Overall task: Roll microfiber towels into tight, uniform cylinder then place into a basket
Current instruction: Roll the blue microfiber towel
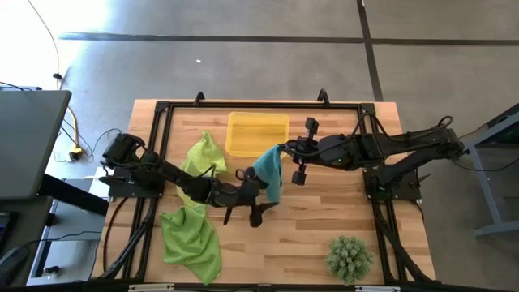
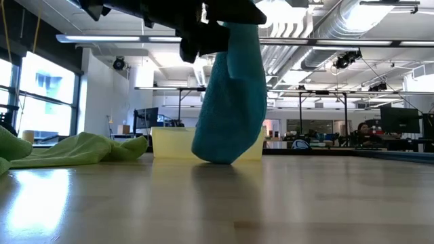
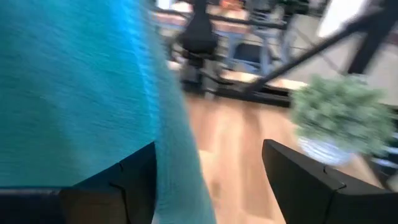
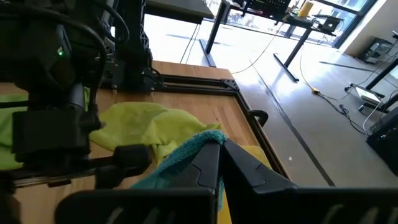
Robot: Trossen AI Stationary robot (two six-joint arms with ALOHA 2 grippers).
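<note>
Right gripper point(image 1: 281, 149): clamped shut on one corner of the teal towel point(image 1: 269, 172), so it hangs down to the table.
Left gripper point(image 1: 242, 212): spread wide beside the hanging cloth, nothing held.

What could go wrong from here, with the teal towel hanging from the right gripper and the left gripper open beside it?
1. The right gripper pinches only a corner of the teal towel; the hanging cloth could slip free.
2. The open left gripper has the towel draped against one finger, so closing may catch a single layer and bunch it instead of starting a tidy roll.
3. The towel's lower end touches the table in front of the basket; dragging it may nudge the basket.
</note>
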